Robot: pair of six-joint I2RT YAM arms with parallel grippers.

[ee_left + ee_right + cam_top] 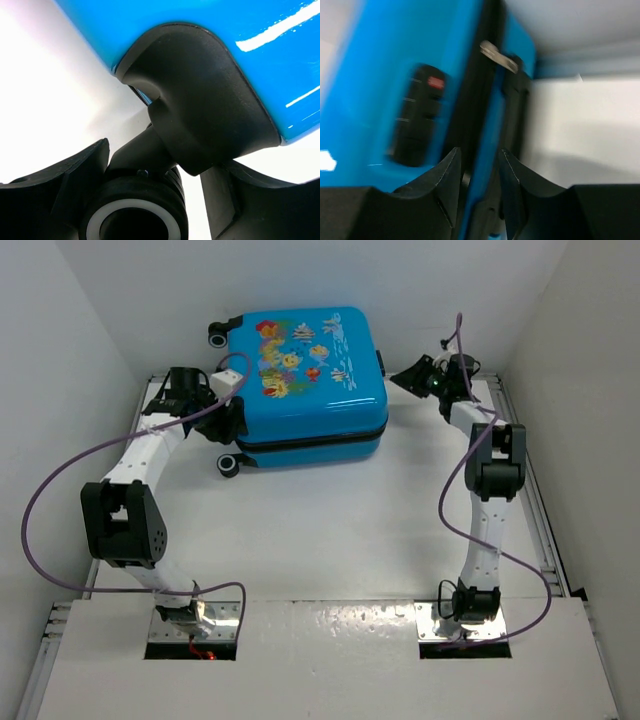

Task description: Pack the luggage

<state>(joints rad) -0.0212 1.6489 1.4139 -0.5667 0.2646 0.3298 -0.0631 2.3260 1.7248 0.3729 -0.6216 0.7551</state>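
Bright-blue and glossy, the luggage point(310, 380) lies flat on the white table point(330, 530) with its fish-printed shell up and both halves shut together, a dark zipper band running round the side. It sits between the two sets of jaws, its wheeled end at the left ones and its lock end just ahead of the right ones. The left gripper point(157, 160) stands wide, one finger on either side of a black wheel point(132, 210). A sliver of gap shows on one side, so it brackets the wheel rather than clamping it, and the wheel housing point(200, 100) hangs just beyond the fingertips. The right gripper point(478, 152) is parted only narrowly with nothing pinched. Straight past its tips runs the zipper seam, with the black lock point(417, 120) off to one side and a silver zipper pull point(497, 56) farther along, though this view is blurred. The packing looks essentially done. Whether the zip is run fully home I cannot tell, and that check is what seems left.
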